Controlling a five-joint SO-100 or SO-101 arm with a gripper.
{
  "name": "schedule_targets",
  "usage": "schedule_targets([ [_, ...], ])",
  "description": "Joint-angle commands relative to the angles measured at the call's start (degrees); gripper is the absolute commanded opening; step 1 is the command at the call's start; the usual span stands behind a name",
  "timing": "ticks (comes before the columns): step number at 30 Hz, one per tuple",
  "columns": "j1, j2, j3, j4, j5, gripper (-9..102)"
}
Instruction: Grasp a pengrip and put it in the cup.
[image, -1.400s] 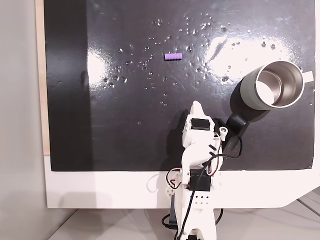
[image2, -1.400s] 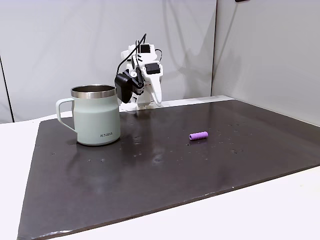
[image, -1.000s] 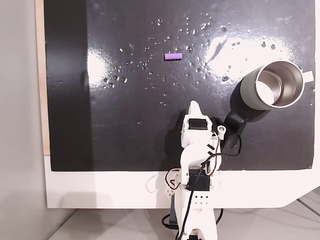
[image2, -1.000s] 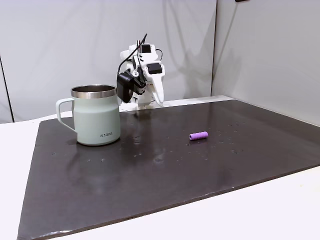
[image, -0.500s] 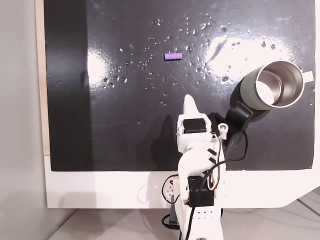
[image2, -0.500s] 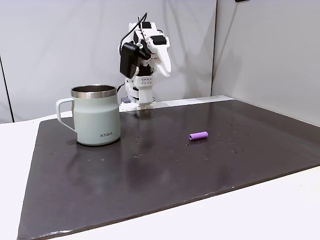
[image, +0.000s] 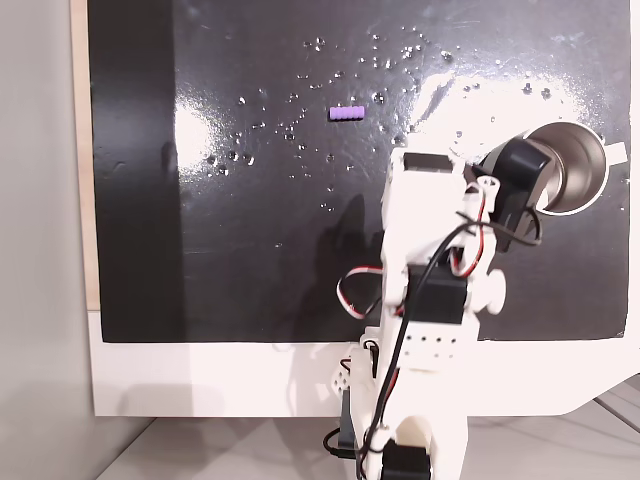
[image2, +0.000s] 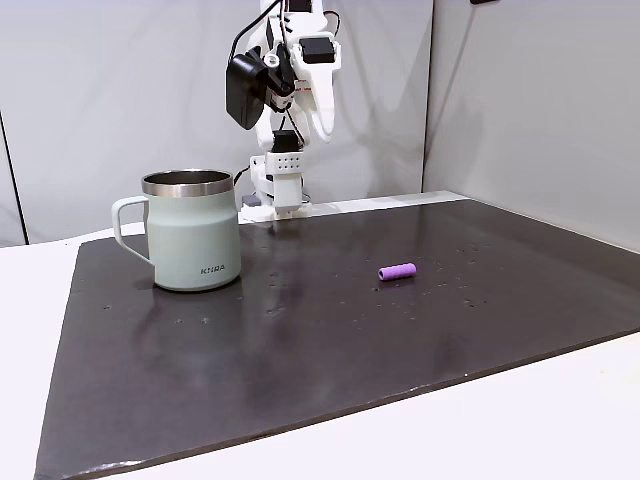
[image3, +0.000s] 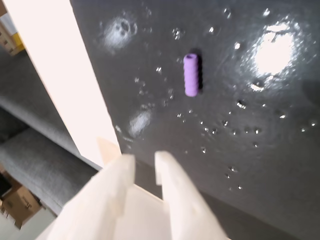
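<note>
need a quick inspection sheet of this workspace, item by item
surface: glossy black mat on a white table, speckled with small droplets or marks.
job's things: purple pengrip lies on its side on the mat, untouched; cup stands upright, apart from it, handle pointing away from the pengrip.
clutter: nothing seen on the mat.
grippers: gripper raised well above the mat, fingers slightly apart, holding nothing; the pengrip lies ahead of it in the wrist view.
cables: black, red and white wires loop along the arm.
surroundings: plain grey walls; cardboard boxes beyond the table edge in the wrist view.
</note>
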Motion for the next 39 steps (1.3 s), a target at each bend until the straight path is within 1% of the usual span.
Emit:
schedule_targets([
  [1,1.67,-7.03,-10.2,2.99,0.62,0],
  [9,4.48,-25.58,-26.63,9.67,1.93,0],
  [11,4.66,-31.46,-32.26,12.83,3.43,0],
  [17,4.04,-51.77,-53.88,26.37,6.77,0],
  [24,3.08,-67.76,-74.53,35.77,9.05,0],
  [32,1.05,-73.04,-73.83,34.01,7.38,0],
  [36,-0.53,-76.99,-76.29,33.31,6.06,6],
  [39,-2.11,-79.01,-78.31,32.78,5.98,16],
])
